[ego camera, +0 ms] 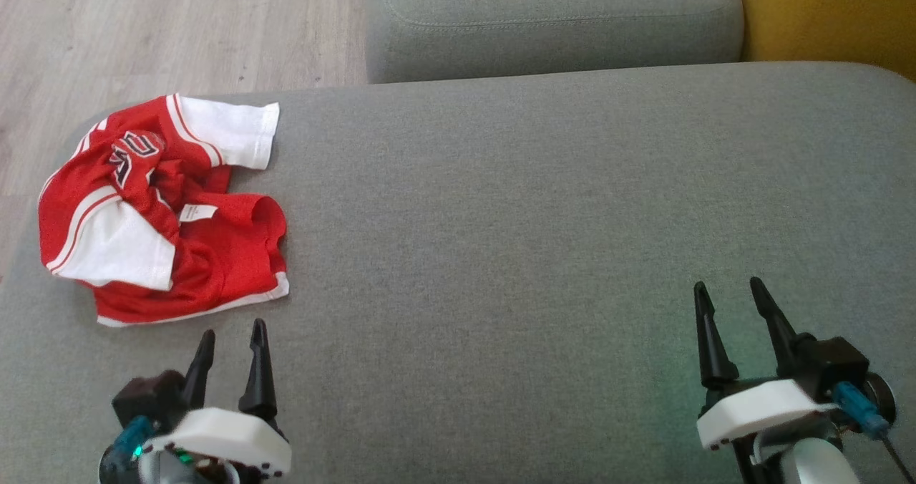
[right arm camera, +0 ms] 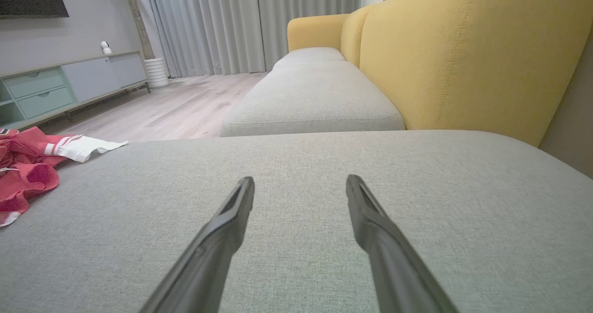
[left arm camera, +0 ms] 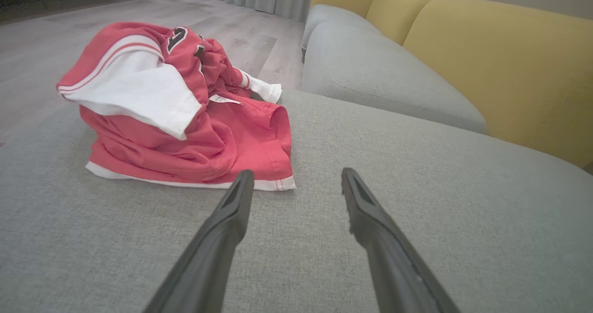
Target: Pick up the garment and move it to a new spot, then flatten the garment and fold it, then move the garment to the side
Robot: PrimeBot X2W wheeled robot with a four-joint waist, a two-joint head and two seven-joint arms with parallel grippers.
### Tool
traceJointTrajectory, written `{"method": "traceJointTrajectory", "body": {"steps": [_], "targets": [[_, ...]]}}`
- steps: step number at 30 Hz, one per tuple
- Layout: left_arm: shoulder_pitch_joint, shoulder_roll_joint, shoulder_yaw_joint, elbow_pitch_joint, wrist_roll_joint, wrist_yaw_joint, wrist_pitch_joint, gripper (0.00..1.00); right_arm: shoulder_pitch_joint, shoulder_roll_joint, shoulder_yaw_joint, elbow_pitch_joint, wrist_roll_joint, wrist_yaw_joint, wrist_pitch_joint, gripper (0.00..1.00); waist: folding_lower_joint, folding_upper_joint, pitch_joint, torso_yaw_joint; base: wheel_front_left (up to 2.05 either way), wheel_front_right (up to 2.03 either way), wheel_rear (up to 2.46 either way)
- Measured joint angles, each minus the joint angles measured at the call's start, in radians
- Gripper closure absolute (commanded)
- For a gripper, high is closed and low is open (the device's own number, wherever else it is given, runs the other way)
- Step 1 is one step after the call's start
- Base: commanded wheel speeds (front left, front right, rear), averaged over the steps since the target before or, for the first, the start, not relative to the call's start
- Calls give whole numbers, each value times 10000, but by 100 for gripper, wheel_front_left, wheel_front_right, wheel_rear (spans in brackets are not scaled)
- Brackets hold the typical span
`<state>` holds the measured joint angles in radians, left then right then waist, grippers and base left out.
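Note:
The garment is a red jersey with white sleeves and dark lettering, lying crumpled at the left end of the grey sofa cushion. In the left wrist view the garment sits just ahead and left of the fingertips. My left gripper stands open a little below the garment's white hem, touching nothing. Far to the right, my right gripper is open above bare cushion. From the right wrist, the garment shows at the left edge, well away from the right gripper.
A second grey cushion lies beyond the first. The yellow sofa back runs along the right. Pale wood floor lies past the cushion's left edge. A low cabinet and curtains stand across the room.

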<state>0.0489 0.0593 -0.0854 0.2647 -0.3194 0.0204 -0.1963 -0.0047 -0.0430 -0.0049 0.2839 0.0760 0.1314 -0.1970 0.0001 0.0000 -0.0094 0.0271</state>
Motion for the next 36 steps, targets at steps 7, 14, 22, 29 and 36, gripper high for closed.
{"method": "traceJointTrajectory", "body": {"steps": [7,14,22,29,36], "targets": [[104,4,-13,-25,874,2,-236,0,25,0,-163,217,-593,0,-163,0,0,0,-35,48,0,0,0],[117,10,-35,2,1701,-38,-439,0,179,2,-299,401,-1294,0,-408,0,0,0,-35,68,0,0,0],[140,10,-25,245,2138,-128,-531,0,176,2,-353,533,-1444,0,-512,0,0,0,-52,53,0,0,0],[149,0,-10,460,2094,-207,-531,0,176,2,-399,765,-1158,0,-510,0,0,0,-66,8,0,0,0],[149,-6,8,539,2017,-219,-531,0,175,2,-399,838,-1135,0,-510,0,0,0,-37,-31,0,0,0]]}}
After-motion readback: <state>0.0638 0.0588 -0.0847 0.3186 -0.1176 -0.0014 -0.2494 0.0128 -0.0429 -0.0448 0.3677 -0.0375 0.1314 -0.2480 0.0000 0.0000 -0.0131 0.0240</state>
